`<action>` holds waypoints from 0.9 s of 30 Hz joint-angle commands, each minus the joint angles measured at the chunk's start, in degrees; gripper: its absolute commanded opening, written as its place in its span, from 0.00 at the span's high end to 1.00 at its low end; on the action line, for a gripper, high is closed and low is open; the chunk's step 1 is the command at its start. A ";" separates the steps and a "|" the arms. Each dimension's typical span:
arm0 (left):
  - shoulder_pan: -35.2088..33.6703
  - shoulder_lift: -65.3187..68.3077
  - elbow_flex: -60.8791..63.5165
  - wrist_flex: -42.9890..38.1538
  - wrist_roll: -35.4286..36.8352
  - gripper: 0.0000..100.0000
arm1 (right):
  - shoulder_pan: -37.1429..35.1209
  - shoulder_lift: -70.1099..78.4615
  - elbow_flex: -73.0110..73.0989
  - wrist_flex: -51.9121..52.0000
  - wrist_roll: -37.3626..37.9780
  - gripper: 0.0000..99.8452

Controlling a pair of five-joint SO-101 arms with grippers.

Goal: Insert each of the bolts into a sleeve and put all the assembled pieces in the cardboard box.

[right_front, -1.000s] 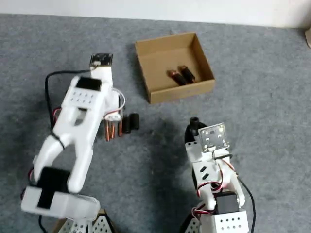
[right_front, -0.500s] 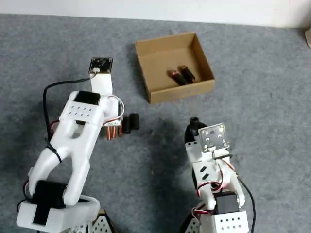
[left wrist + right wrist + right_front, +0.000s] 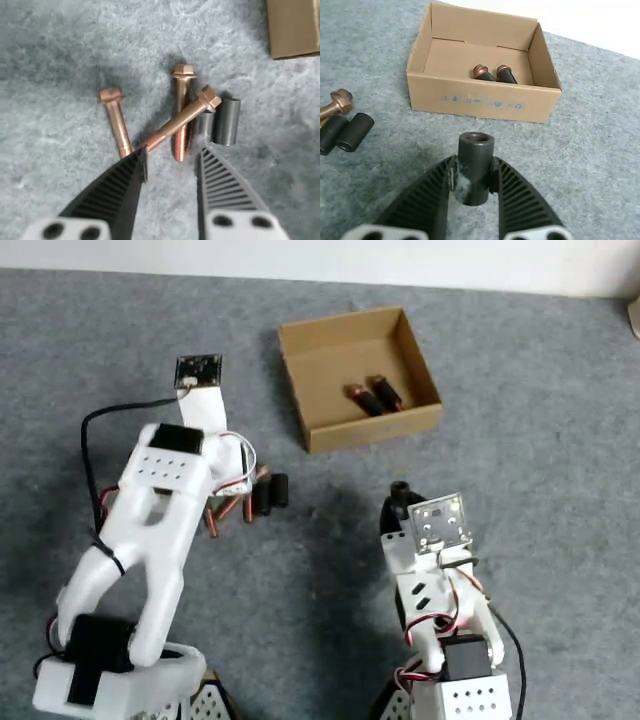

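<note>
Three copper bolts [image 3: 177, 122] lie loose on the grey carpet, one slanting across another. Two black sleeves [image 3: 226, 121] lie touching just beside them. My left gripper [image 3: 171, 156] hovers open right above the bolts' threaded ends, with nothing between its fingers. My right gripper [image 3: 474, 170] is shut on a black sleeve [image 3: 476, 149], held upright with its bore facing up, short of the cardboard box [image 3: 482, 100]. In the high view the box [image 3: 300, 345] holds two assembled pieces [image 3: 374, 396], the bolts [image 3: 226, 511] peek out from under the left arm [image 3: 165, 480], and the held sleeve [image 3: 400, 492] shows.
Carpet covers the whole table. The loose sleeves [image 3: 269, 492] lie between the left arm and the box's near wall [image 3: 375, 428]. Open carpet lies to the right of the box and between the two arms.
The left arm has barely moved. The bolts, which lay side by side and parallel, are now splayed, one tilted across another. The right arm has kept still.
</note>
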 commanded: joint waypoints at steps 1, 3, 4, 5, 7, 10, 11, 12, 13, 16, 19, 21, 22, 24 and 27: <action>-3.91 7.34 -7.96 2.02 0.79 0.85 | 0.57 -0.66 2.15 -1.80 0.70 1.00; -5.93 14.46 -12.62 3.78 1.05 0.85 | 0.57 -0.66 2.15 -1.80 0.70 1.00; -6.29 17.71 -15.52 5.36 1.14 0.85 | 0.57 -0.66 2.15 -1.80 0.70 1.00; -6.46 20.70 -18.33 7.56 1.32 0.85 | 0.57 -0.66 2.15 -1.80 0.70 1.00; -6.55 25.80 -23.96 12.75 3.34 0.85 | 0.57 -0.66 2.15 -1.80 0.70 1.00; -6.64 30.55 -29.76 17.76 4.04 0.85 | 0.57 -0.66 2.15 -1.80 0.70 1.00; -6.64 32.04 -30.81 18.29 4.13 0.85 | 0.57 -0.66 2.15 -1.80 0.70 1.00; -6.55 33.36 -31.25 18.46 4.22 0.85 | 0.57 -0.66 2.15 -1.80 0.70 1.00; -6.55 34.77 -31.60 18.46 4.22 0.85 | 0.57 -0.66 2.15 -1.80 0.70 1.00; -6.64 39.08 -33.63 18.29 4.22 0.85 | 0.57 -0.66 2.15 -1.80 0.70 1.00; -7.96 42.24 -36.53 18.46 4.22 0.85 | 0.57 -0.66 2.15 -1.80 0.70 1.00; -9.36 43.91 -38.11 18.29 4.31 0.85 | 0.57 -0.66 2.15 -1.80 0.70 1.00; -9.98 44.62 -38.99 18.55 4.31 0.85 | 0.57 -0.66 2.15 -1.80 0.70 1.00; -10.24 45.49 -40.04 18.55 4.31 0.85 | 0.57 -0.66 2.15 -1.80 0.70 1.00; -9.71 46.02 -40.31 18.55 4.04 0.89 | 0.57 -0.66 2.15 -1.80 0.70 1.00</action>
